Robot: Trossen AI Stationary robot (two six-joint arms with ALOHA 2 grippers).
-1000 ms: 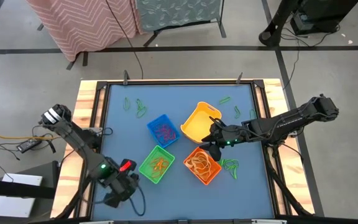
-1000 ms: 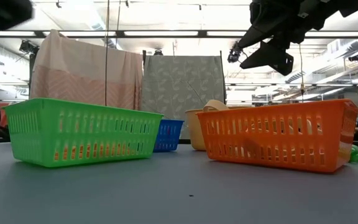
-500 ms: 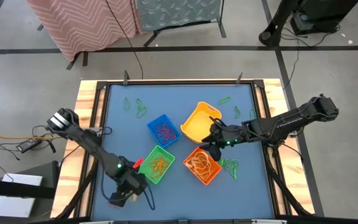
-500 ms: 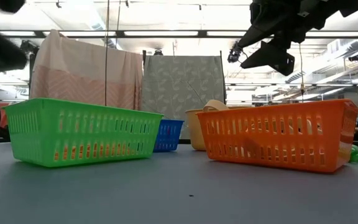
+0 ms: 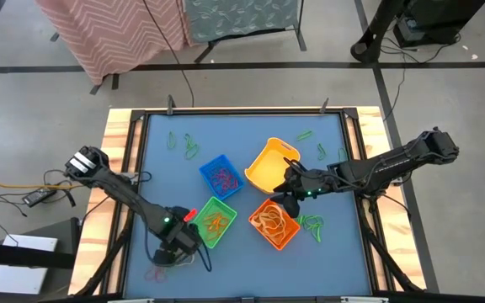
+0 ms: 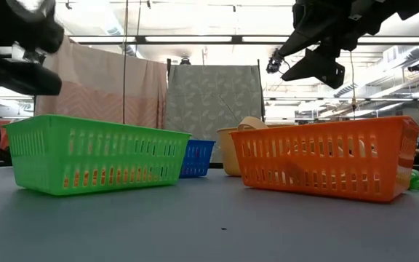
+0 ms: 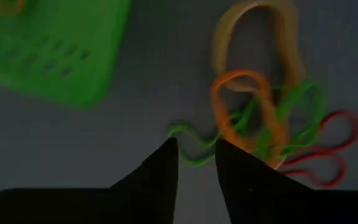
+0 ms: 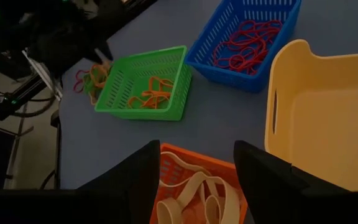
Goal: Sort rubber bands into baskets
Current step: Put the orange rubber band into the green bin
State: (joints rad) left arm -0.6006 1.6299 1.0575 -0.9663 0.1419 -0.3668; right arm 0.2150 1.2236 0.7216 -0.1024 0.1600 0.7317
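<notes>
Your left gripper (image 5: 168,257) had lowered toward the table near the lower edge of the high view over the last second, ending just left of and below the green basket (image 5: 213,222), above a small tangle of rubber bands (image 5: 157,273) near the table's (image 5: 242,135) bottom-left corner. In the low view it had come in as a dark blur at upper left. Your right gripper (image 5: 286,192) had not moved; it hung at centre-right, between the yellow basket (image 5: 272,165) and the orange basket (image 5: 274,224).

From above you could not make out the left fingers, and the tangle was only a faint smudge. The low view hid the basket contents behind the slotted walls.

The left wrist view filled that in: fingers (image 7: 160,177) slightly parted with a narrow gap, holding nothing, tips just short of a green loop in a tangle of orange, yellow, green and red bands. The right wrist view showed its fingers (image 8: 138,171) spread wide and empty above the orange basket, orange bands lying in the green basket, and red ones in the blue basket (image 8: 247,40).
</notes>
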